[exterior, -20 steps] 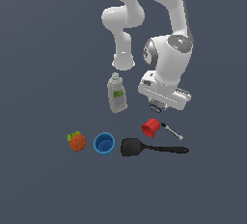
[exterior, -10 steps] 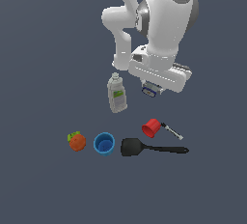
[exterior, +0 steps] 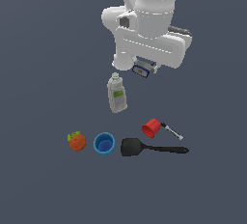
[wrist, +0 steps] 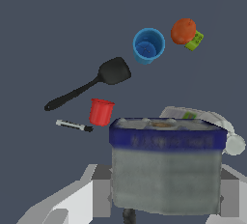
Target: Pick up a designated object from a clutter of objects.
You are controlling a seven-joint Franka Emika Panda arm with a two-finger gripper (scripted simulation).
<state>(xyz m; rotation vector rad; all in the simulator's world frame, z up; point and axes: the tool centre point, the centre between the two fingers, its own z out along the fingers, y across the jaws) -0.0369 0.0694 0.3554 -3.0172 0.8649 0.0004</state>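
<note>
Up in the air, the gripper (exterior: 144, 67) is clamped on the small blue can (exterior: 143, 68), a rounded rectangle with a pale matte face, its long axis crosswise between the fingers, above the grey-green bottle (exterior: 116, 94).

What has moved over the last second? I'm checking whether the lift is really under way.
The white arm has risen, carrying the small dark-blue can with a pale face up from near the red cup; the pincer stays shut on it. The cup, thin grey rod, black spatula, blue cup, orange fruit and grey-green bottle have not moved.
</note>
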